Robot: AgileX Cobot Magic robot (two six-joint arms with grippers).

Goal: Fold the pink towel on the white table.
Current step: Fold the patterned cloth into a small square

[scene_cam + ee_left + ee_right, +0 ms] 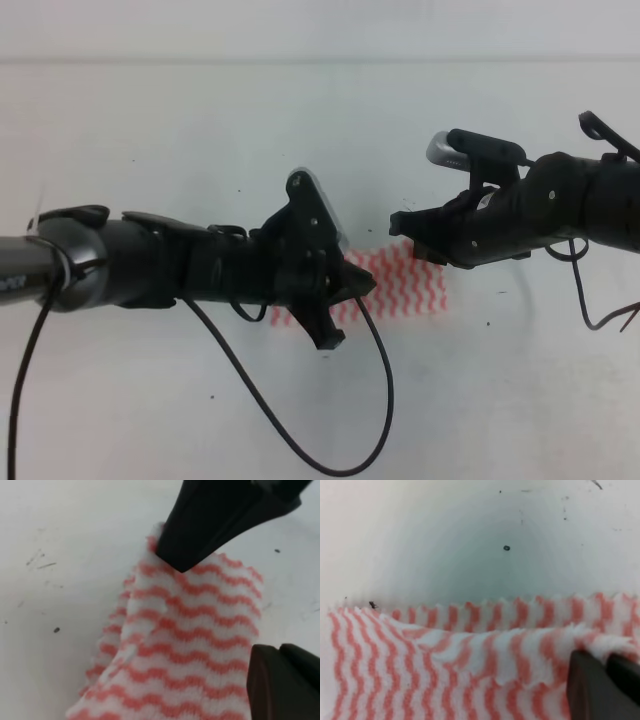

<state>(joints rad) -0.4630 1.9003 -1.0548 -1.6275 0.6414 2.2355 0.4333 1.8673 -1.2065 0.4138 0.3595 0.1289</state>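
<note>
Left tool [345, 300] spread apart over the pink towel [405, 280] at frame centre; right tool [415, 240] reaching in, grip state apparently undeterminable.

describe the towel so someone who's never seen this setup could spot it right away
Start from the white table, which fills the view. Look near its middle, in the gap between the two black arms reaching in from either side. The towel lies there, a thin cloth with pink-red and white wavy stripes, the only patterned thing on the plain surface.

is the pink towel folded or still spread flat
Partly folded: the right wrist view shows the pink towel doubled, an upper layer overlapping a lower edge strip on the white table.
</note>
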